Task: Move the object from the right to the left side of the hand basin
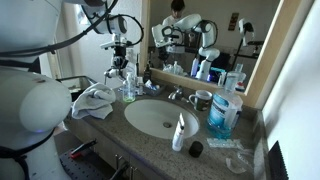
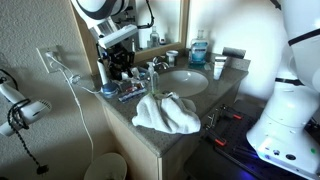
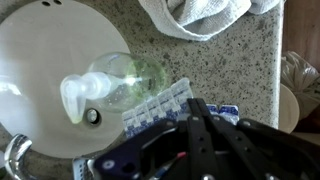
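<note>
A clear pump bottle (image 3: pixel 112 85) with a white pump head stands on the granite counter at the basin's rim. It also shows in an exterior view (image 1: pixel 128 87), on the side of the basin (image 1: pixel 160 117) next to the towel. My gripper (image 3: pixel 190 108) is above and beside the bottle, apart from it. Its fingers are pressed together with nothing between them. It shows in both exterior views (image 1: pixel 121 62) (image 2: pixel 119 66), hanging over the counter's end. A blue and white blister pack (image 3: pixel 158 107) lies right under the fingers.
A crumpled white towel (image 1: pixel 94 101) (image 2: pixel 165 112) lies on the counter end. A white bottle (image 1: pixel 180 131), black cap (image 1: pixel 196 149), blue mouthwash bottle (image 1: pixel 222 115) and mug (image 1: pixel 203 99) stand at the basin's other side. The faucet (image 1: pixel 175 95) and mirror are behind.
</note>
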You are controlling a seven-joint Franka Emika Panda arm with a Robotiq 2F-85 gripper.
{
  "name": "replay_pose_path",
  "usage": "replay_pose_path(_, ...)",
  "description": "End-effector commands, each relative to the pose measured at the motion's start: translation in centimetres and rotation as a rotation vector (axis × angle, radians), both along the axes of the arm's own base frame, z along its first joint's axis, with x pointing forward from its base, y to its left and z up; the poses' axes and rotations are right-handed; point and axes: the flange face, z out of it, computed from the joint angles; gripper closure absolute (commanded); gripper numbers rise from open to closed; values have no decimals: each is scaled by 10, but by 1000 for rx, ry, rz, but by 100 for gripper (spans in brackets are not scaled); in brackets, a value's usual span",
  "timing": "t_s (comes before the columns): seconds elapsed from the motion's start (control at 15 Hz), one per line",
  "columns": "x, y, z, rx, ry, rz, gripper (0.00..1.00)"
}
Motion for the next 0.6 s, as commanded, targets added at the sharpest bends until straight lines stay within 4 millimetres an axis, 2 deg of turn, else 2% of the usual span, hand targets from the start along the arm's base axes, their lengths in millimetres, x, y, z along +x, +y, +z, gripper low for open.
replay_pose_path(0.0,-2,6,-5,5,-7,-18,100)
replay_pose_path(0.53,2,11,-26,10,-68,-82,100)
